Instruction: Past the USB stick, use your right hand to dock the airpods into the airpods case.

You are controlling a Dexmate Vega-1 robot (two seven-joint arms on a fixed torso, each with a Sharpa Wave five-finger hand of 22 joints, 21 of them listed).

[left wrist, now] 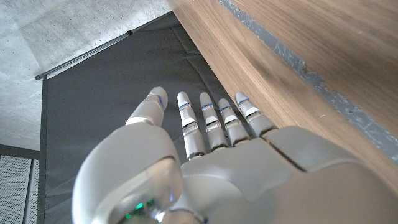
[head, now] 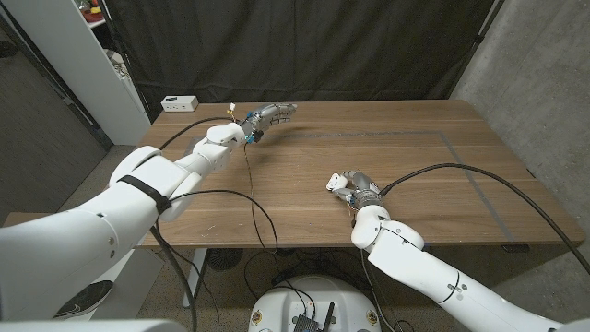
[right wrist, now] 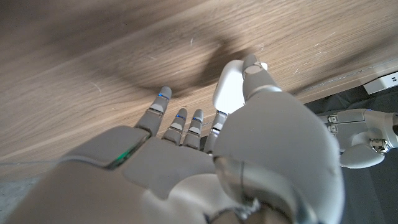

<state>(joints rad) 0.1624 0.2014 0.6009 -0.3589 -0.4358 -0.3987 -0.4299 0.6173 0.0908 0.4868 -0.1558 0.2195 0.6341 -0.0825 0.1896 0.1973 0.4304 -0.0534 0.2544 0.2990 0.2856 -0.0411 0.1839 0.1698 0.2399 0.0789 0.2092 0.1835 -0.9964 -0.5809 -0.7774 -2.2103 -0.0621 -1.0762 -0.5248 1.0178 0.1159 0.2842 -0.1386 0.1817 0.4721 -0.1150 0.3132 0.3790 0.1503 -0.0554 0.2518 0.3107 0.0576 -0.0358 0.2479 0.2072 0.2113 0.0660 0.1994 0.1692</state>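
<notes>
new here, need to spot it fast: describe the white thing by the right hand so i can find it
On the wooden table, follow the right arm to the right hand near the front edge. The white case sits at its fingers: small, smooth, rounded, the only white item there.

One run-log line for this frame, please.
right hand: holds white case above table | left hand: open, far side | docking: cannot tell
</notes>
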